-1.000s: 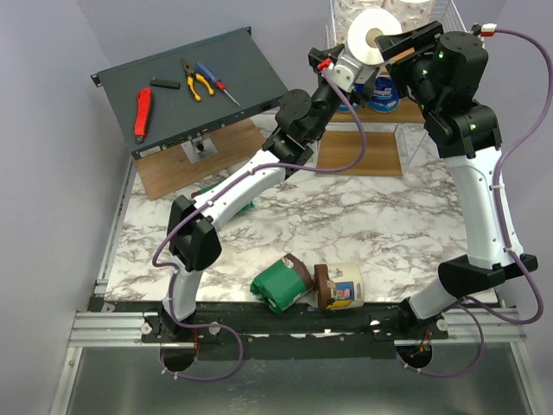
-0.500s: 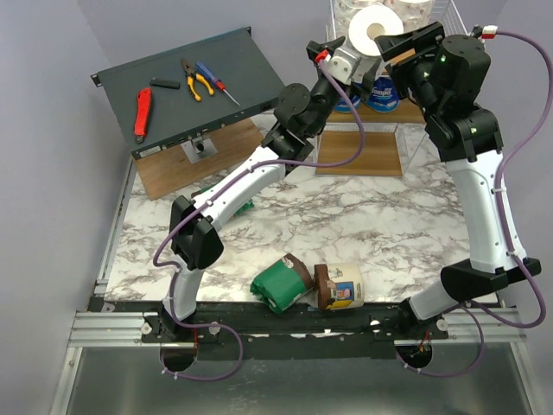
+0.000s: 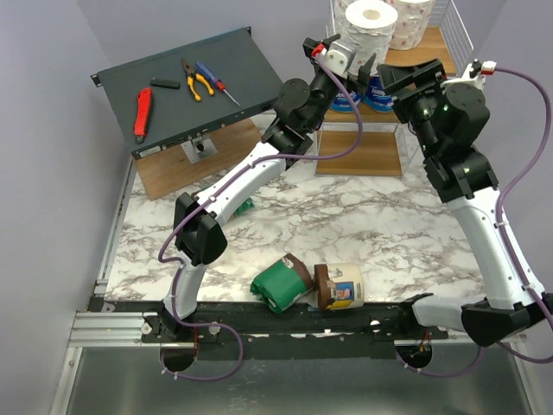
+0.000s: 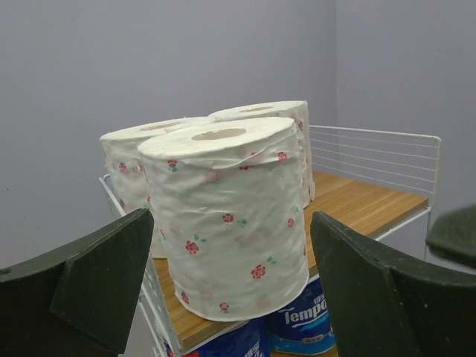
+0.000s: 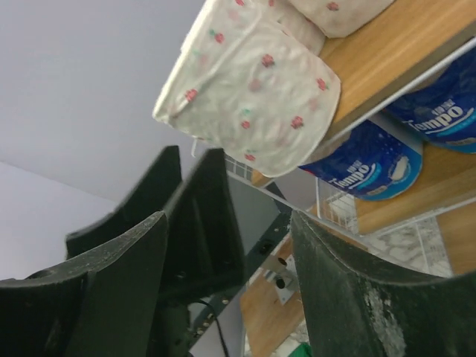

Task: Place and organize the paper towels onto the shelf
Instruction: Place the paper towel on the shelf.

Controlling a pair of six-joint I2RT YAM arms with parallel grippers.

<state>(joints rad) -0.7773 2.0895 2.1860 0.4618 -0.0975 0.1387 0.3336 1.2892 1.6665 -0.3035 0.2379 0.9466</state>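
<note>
Now that the speckled white roll (image 3: 367,19) is standing upright on the top tier of the shelf (image 4: 364,201), this placement looks basically done. A second ago it was still up in the air in front of the rack, hole facing the overhead camera. The left gripper (image 4: 232,230) has since let go: its fingers sit spread on either side of the roll with a visible gap on both sides, touching nothing. The right gripper (image 5: 227,223) has pulled back and lower, fingers apart and empty too.

The roll lands at the front corner, just beside 2 other speckled rolls (image 4: 134,171). From the right wrist view its bottom seems to hang a bit over the board's edge, so I'd guess it needs a nudge inward.

Still to go: the green roll (image 3: 281,285) and the cream-and-brown roll (image 3: 340,285), lying side by side on the table (image 3: 371,225) near the arm bases.

Hard to see stuff: the blue-wrapped rolls (image 5: 364,163) one tier down are partly blocked by the arms, so I can't count them for sure. There's also something green (image 3: 244,206) peeking from behind the left arm, too hidden to identify.
</note>
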